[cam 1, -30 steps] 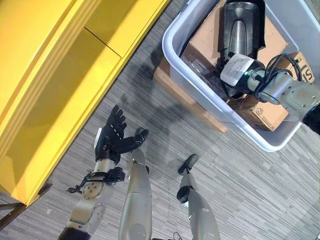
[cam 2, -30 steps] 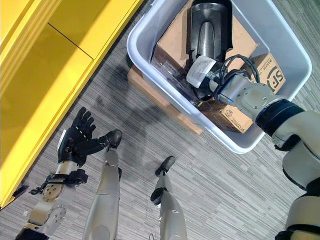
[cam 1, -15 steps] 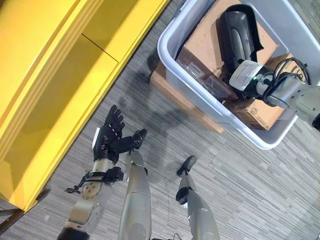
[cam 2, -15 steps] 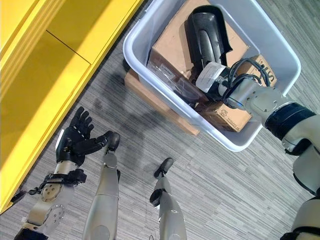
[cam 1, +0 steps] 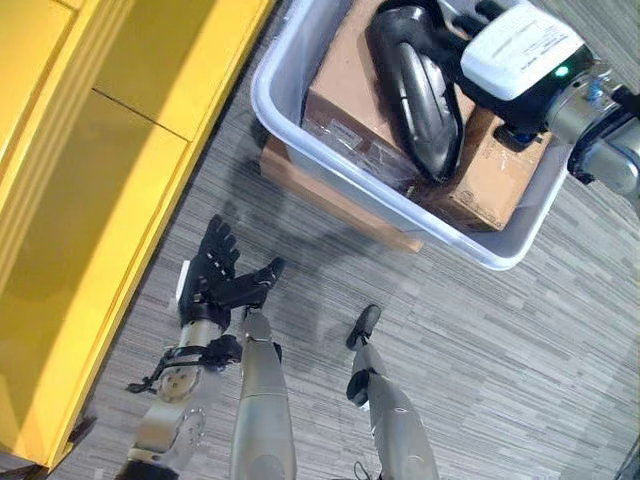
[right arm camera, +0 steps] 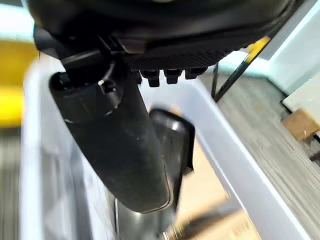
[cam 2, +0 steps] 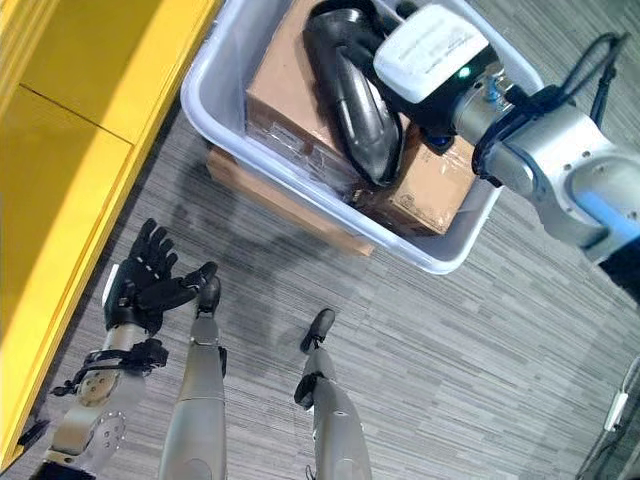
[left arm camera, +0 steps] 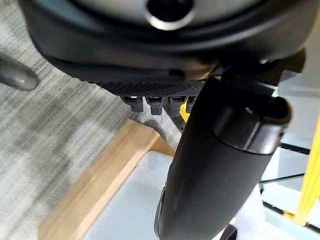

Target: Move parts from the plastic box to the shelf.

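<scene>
Up top right: your grey plastic box (cam 1: 300, 120) sits on a low wooden pallet (cam 1: 330, 195) on the grey striped floor (cam 1: 480, 380).
Box contents: cardboard cartons (cam 1: 345, 95) packed inside, with a long black moulded part (cam 1: 415, 90) lying on top of them, tilted across the box.
Right hand: you've got it over the box at the black part's upper end; the white wrist cover (cam 1: 520, 45) hides only the back of the hand from the head views. In the right wrist view the thumb (right arm camera: 117, 145) sticks out straight above the part and the fingers (right arm camera: 172, 75) show just as stubs, so I can't tell if it's gripping or not.
Left hand (cam 1: 215, 280): hanging low over the floor, well apart from the box, palm up with fingers spread and relaxed, nothing in it. Your left wrist view shows the thumb (left arm camera: 220, 160) straight too, with the pallet edge past it.
Shelf: the yellow shelf (cam 1: 90, 180) runs down your left side, beside the left hand.
</scene>
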